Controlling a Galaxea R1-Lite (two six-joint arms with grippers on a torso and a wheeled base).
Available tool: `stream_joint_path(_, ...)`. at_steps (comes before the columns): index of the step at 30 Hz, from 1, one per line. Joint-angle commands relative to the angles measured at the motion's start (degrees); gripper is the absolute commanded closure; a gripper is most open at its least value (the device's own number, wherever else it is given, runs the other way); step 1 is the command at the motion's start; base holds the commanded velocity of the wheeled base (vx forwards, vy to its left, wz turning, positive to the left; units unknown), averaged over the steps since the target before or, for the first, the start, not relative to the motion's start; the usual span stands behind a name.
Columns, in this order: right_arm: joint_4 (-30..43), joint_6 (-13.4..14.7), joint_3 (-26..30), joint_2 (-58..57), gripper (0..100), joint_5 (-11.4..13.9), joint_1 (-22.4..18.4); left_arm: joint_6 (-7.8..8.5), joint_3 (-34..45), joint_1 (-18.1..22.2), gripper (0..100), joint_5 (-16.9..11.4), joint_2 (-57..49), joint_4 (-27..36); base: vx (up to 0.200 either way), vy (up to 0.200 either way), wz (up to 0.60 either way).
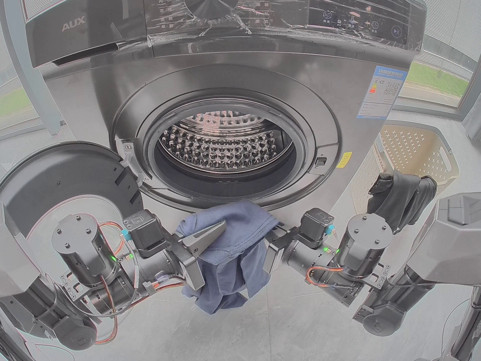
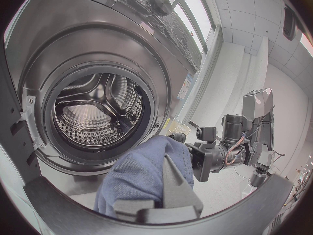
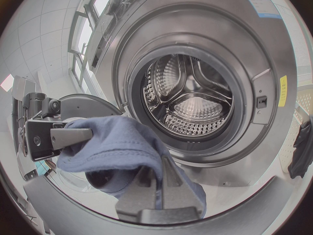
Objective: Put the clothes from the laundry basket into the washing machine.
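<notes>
Fingers (image 3: 177, 190) on our right gripper (image 3: 158, 167) are pinched shut on a fold of the blue garment (image 1: 235, 226). The left gripper (image 2: 159, 177) is clamped on the same garment from the other side. So we've got it slung between both arms, nearest of anything, with a good bit of cloth drooping toward the floor (image 1: 300, 322). It hangs just in front of the washing machine (image 1: 325, 86), a little below the lower lip of the round opening (image 1: 220, 192).

We'd call this the carry-to-the-drum step: the garment is out of the basket but not yet inside. Next move, we reckon, is opening the left gripper to regrip the garment while the right one keeps hold. Then we push forward into the drum (image 1: 220, 146) and let go well inside, so nothing ends up draped over the rim.

Room-wise, the door (image 1: 65, 186) is swung wide open on the left, right beside our left arm, so that's the edge we'd watch on that side. The opening looks wide enough for both grippers held close together, though it could be snug.

Farther off on the right, beside the machine, the laundry basket (image 1: 448, 159) has a black garment (image 1: 401, 196) slumped over its near rim. That's at least one more trip waiting.
</notes>
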Motion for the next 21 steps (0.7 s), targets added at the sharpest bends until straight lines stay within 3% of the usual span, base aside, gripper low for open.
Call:
stream_joint_path(1, -0.01, -0.05, 2.15, -3.24, 100, 0.0, -0.63, -0.22, 0.09, 0.34, 100, 0.01, 0.28, 0.01, 0.0, 0.0, 0.0)
stream_joint_path(5, -0.01, 0.04, 2.59, -4.38, 100, 0.0, 0.16, -0.3, 0.44, 0.25, 100, -0.26, 0.28, 0.01, 0.0, 0.0, 0.0)
stream_joint_path(6, -0.01, -0.05, 2.76, -4.91, 100, 0.0, 0.6, -0.48, 0.62, 0.25, 0, -0.61, 0.28, 0.01, 0.0, 0.0, 0.0)
stream_joint_path(10, -0.1, 0.04, 2.68, -7.1, 100, 0.0, 1.39, -2.5, 1.06, -0.37, 0, -0.34, 1.95, 0.01, 0.0, 0.0, 0.0)
stream_joint_path(21, 0.16, -0.14, 1.71, -12.55, 100, -0.08, 0.95, -2.06, 3.08, 0.34, 0, 0.1, 8.72, -0.07, 0.0, 0.0, 0.0)
